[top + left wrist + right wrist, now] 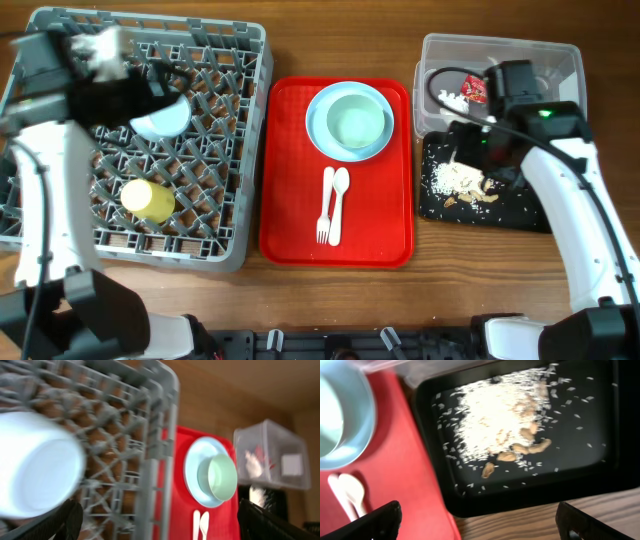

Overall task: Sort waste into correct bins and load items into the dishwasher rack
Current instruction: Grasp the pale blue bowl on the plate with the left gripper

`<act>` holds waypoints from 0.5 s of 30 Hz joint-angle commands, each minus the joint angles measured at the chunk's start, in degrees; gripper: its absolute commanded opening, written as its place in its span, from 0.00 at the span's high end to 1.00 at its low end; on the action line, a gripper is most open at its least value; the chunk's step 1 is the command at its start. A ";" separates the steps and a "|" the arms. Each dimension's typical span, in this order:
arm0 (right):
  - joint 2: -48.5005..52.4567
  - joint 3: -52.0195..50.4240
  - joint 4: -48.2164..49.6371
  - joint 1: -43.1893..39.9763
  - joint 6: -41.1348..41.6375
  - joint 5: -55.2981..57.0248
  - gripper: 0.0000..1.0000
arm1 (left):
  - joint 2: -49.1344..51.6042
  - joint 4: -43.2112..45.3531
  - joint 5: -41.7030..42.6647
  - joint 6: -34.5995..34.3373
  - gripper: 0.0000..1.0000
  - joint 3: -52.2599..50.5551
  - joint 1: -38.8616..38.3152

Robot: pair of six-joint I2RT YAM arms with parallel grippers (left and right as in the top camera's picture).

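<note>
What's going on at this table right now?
Two robot arms are clearing up after a meal. The left claw is open above the grey rack, where a white bowl and a yellow cup lie. The right claw is open over the black tray holding rice crumbs; a red wrapper sits in the clear tub. A plate, green bowl, fork and spoon wait on the red tray.

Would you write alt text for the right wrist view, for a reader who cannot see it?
A shallow black rectangular tray holds loose beige-white rice-like crumbs and a few brown scraps. Left of it, a red serving tray carries a pale blue round plate and a white plastic spoon; the open right gripper frames the bottom corners.
</note>
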 commanded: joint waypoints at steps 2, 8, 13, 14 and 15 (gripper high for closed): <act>-2.34 1.03 -0.09 -7.65 -1.88 -2.40 0.00 | -0.02 1.75 -13.68 -2.32 0.00 0.66 -17.62; -2.34 1.03 0.00 -13.51 -5.60 -5.07 0.00 | 6.67 13.66 -28.20 -2.25 0.00 0.66 -42.29; -2.34 1.03 -0.07 -13.73 -5.60 -5.09 0.00 | 15.08 24.37 -28.44 -2.25 0.00 0.66 -49.90; -2.34 1.03 -0.07 -13.73 -5.57 -5.09 0.00 | 17.59 25.77 -28.41 -2.27 0.00 0.66 -50.62; -2.34 1.01 -0.07 -13.73 -5.60 -5.07 0.00 | 19.12 26.45 -28.39 -2.27 0.00 0.66 -50.99</act>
